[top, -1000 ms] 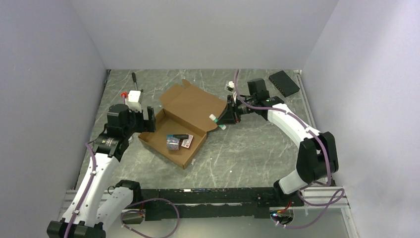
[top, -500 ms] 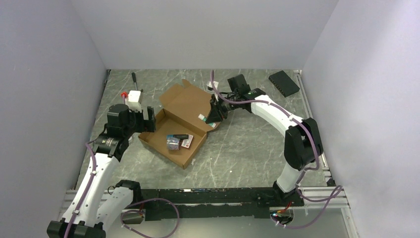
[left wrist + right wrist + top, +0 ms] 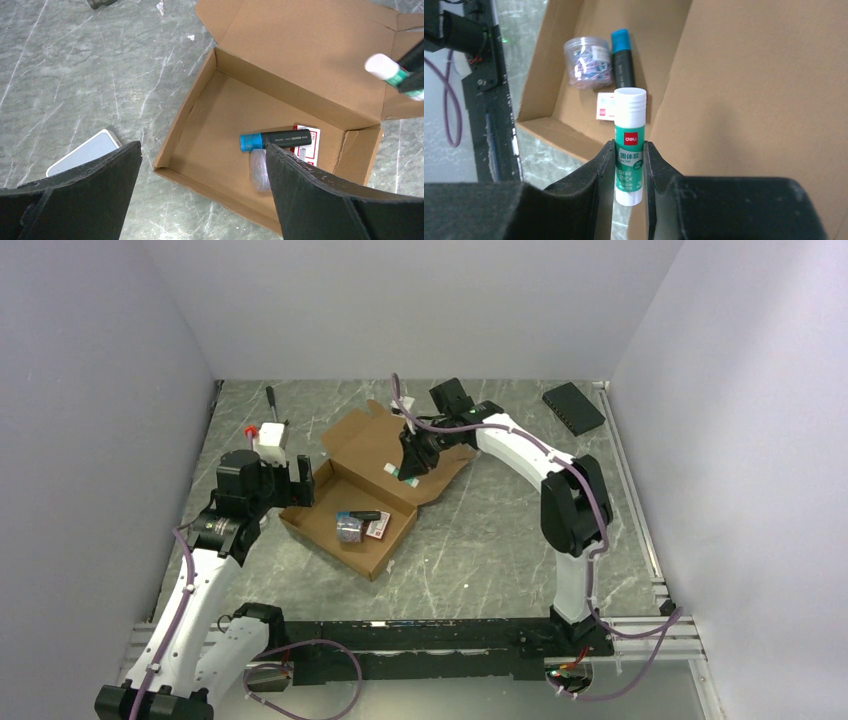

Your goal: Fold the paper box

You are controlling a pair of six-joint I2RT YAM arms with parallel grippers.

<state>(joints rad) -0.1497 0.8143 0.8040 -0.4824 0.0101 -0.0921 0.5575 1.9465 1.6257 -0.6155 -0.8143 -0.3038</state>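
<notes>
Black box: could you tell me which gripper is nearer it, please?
Right. The right gripper is over the open paper box, left of the black box; the left gripper lies farther left, past the paper box.

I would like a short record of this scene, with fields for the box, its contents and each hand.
box: paper box, open, lid laid back, tray walls up
inside box: marker with blue cap; clear jar of coloured clips; red and white card
left hand: open, holds nothing, beside the box's left end
right hand: shut on glue stick, over the lid
</notes>
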